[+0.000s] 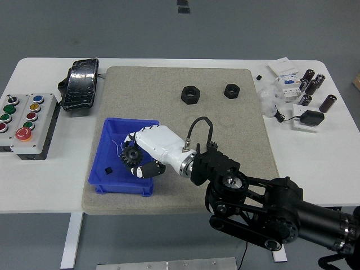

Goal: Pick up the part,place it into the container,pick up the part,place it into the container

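My right hand (pixel 140 160), white with black fingertips, is shut on a black gear (pixel 133 157) and holds it low over the blue container (pixel 112 130), near its right wall. The black right arm (pixel 264 208) reaches in from the lower right. Inside the container lie a small black part (pixel 108 169) and a thin wire piece (pixel 117 147). Two black hex nuts (pixel 190 94) (pixel 231 90) sit on the grey mat (pixel 236 129) at the back. My left arm does not show.
A button box (pixel 28 117) stands at the left edge and a black wrapped device (pixel 80 84) behind it. Dark cylinders (pixel 312 84), a white breaker (pixel 287 76) and a black plug on a card (pixel 309 119) lie at the back right.
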Tool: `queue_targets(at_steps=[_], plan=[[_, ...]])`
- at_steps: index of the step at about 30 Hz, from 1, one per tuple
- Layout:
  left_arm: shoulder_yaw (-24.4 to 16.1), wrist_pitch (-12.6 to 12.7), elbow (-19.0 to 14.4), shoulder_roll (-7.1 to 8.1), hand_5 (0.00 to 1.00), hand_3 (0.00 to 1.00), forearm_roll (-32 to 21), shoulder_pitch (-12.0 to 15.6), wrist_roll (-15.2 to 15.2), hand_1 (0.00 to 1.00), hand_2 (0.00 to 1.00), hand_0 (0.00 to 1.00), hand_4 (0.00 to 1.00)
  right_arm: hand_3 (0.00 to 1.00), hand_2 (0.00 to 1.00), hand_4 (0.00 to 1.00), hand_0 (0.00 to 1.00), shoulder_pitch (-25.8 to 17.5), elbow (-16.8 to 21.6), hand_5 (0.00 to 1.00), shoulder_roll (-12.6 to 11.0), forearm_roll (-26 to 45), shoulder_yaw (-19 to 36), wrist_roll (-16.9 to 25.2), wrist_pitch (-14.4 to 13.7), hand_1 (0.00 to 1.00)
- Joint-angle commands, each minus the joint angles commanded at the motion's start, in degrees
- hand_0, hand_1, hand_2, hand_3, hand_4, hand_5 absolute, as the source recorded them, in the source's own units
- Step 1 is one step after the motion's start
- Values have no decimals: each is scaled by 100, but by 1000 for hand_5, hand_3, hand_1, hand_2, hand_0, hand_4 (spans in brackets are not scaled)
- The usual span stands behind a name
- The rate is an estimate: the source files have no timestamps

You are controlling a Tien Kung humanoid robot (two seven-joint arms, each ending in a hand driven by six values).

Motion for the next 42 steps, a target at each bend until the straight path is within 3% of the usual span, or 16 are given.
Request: queue_targets(at_steps=[2, 3, 8, 9, 14, 15, 23, 26, 27, 29, 32, 33, 38, 39, 40, 42], plan=[[1, 3, 0, 9, 411, 618, 0, 0, -5, 599, 561, 659, 658, 731, 794, 601, 793, 2, 0, 277, 2, -13, -5, -14, 27, 811], [4, 5, 0, 12, 412, 620, 0, -1, -12, 599, 562, 660, 659, 750, 789, 742, 786, 3, 4, 308, 3, -28, -5, -27, 53, 807], [43, 8, 0, 8, 412, 620, 0, -10, -39, 599, 562, 660, 659, 750, 789, 742, 786, 1, 41, 308, 9, -93, 14, -89, 207, 807], [47, 8, 0, 5, 414, 621, 0, -9, -40, 599, 562, 660, 658, 844, 842, 853, 798, 0, 47, 340, 9, -99, 20, -101, 239, 825], [36, 10, 0, -1, 414, 621, 0, -3, -38, 599, 562, 660, 658, 844, 842, 853, 798, -11, 64, 340, 6, -115, 47, -132, 298, 825], [29, 11, 0, -1, 415, 621, 0, -2, -36, 599, 561, 660, 657, 884, 888, 883, 801, -16, 60, 357, 6, -104, 50, -126, 281, 843], [-15, 14, 0, -9, 414, 622, 0, 3, -25, 599, 562, 660, 656, 897, 894, 897, 784, -124, -16, 365, -14, 191, 145, 40, -119, 831], [3, 16, 0, -16, 414, 622, 0, 0, -31, 599, 562, 660, 656, 897, 894, 897, 784, -288, 80, 365, -109, 323, 464, 113, -456, 831], [6, 16, 0, -18, 414, 622, 0, 2, -32, 599, 562, 660, 653, 860, 833, 877, 729, -347, 124, 372, -164, 266, 600, 79, -556, 792], [5, 19, 0, -22, 414, 622, 0, 8, -33, 599, 562, 660, 653, 860, 833, 877, 729, -430, 182, 372, -284, 72, 847, -55, -623, 792], [-16, 26, 0, -25, 414, 622, 0, 22, -28, 599, 562, 660, 653, 860, 833, 877, 729, -538, 175, 372, -528, -328, 1273, -422, -369, 792], [-23, 27, 0, -24, 413, 621, 0, 24, -26, 599, 562, 659, 654, 812, 784, 877, 623, -577, 137, 394, -593, -463, 1408, -576, -218, 714], [18, 33, 0, -34, 413, 621, 0, 17, -37, 599, 562, 659, 654, 812, 784, 877, 623, -844, -79, 394, -703, -799, 1956, -1372, 603, 714], [22, 32, 0, -37, 413, 621, 0, 16, -38, 599, 562, 659, 654, 812, 784, 877, 623, -883, -93, 394, -702, -816, 2007, -1372, 730, 714], [23, 30, 0, -41, 411, 622, 0, 13, -39, 599, 562, 659, 651, 811, 775, 875, 520, -917, -103, 393, -700, -826, 2045, -1372, 871, 690], [31, 28, 0, -47, 411, 622, 0, 8, -42, 599, 562, 659, 651, 811, 775, 875, 520, -957, -114, 393, -696, -807, 2078, -1372, 1109, 690]])
